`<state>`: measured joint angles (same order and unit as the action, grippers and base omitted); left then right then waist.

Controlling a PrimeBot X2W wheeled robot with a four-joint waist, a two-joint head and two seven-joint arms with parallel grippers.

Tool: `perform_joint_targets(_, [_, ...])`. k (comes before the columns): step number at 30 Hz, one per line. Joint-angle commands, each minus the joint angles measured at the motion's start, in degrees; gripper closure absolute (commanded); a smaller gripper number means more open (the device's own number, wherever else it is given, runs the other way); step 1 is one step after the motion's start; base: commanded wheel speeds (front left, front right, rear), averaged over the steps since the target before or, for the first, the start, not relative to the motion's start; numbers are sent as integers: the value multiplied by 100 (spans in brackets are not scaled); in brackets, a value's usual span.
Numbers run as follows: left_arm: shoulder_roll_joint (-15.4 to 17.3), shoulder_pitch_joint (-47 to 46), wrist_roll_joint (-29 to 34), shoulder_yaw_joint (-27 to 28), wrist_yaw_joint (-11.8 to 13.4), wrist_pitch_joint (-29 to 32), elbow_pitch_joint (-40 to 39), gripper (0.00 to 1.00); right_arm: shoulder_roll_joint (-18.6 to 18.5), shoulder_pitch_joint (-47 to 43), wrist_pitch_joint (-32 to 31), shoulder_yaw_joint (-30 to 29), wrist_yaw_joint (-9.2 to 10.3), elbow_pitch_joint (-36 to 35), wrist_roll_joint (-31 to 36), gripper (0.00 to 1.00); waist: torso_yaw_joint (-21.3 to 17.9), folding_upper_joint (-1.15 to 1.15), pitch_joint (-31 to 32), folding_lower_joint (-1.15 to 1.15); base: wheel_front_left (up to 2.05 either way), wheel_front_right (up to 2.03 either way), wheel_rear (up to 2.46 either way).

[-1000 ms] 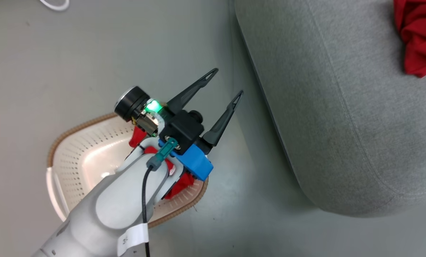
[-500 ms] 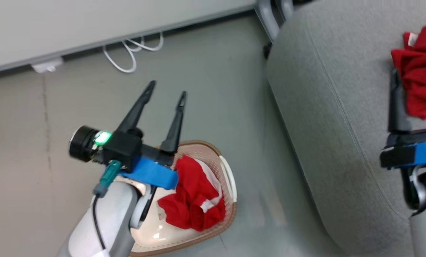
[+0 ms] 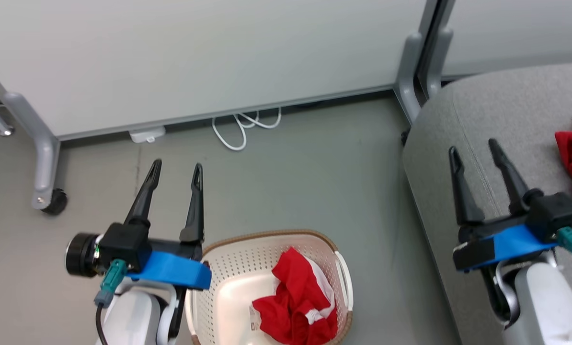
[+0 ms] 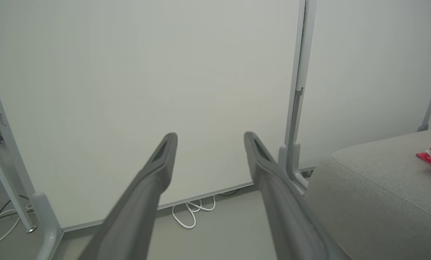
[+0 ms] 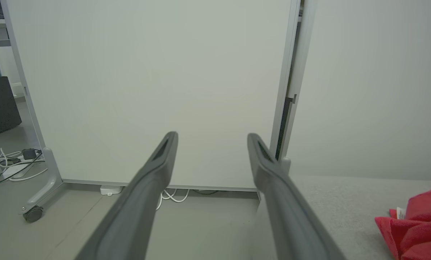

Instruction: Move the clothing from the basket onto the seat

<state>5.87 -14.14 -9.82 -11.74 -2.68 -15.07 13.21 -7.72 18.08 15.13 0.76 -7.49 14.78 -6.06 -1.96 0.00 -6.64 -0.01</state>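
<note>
Left gripper [image 3: 177,165], at 9 o'clock of the basket [image 3: 267,235], and right gripper [image 3: 473,146], over the seat [image 3: 482,110], are hovering wide and empty. Clothing [image 3: 295,302] is lying bunched toward the basket's 4 o'clock; a shallow pinch would probably be risking a drop short of the seat.

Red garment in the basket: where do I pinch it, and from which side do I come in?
Pinch the bunched fold at the far end of the red garment, coming down from above. It seems to stand highest there, and the basket walls ring the heap, blocking sideways entry. The open left gripper is nearest.
</note>
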Motion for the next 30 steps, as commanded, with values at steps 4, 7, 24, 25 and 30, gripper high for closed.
perform_joint_targets(4, [-134, 347, 102, 283, -110, -16, 22, 0, 123, -384, 2, 68, -1, 67, -31, 0, 212, 0, 343, 1, 0, 0, 0])
perform_joint_targets(7, [-198, 530, 147, 427, -177, -16, 30, 0, 171, -596, 3, 91, -1, 72, -61, 0, 257, 0, 474, 1, 0, 0, 0])
perform_joint_targets(24, [-300, 970, 227, 716, -341, -16, 50, 0, 432, -1357, 3, 234, -1, -175, -169, 0, 366, 0, 662, 1, 0, 0, 0])
perform_joint_targets(25, [-300, 986, 209, 707, -343, -16, 58, 0, 441, -1393, 3, 223, -1, -188, -189, 0, 374, 0, 663, 1, 0, 0, 0])
perform_joint_targets(30, [-302, 1024, 159, 659, -341, -16, 77, 0, 474, -1532, 3, 181, -1, -225, -208, 0, 410, 0, 661, 1, 0, 0, 0])
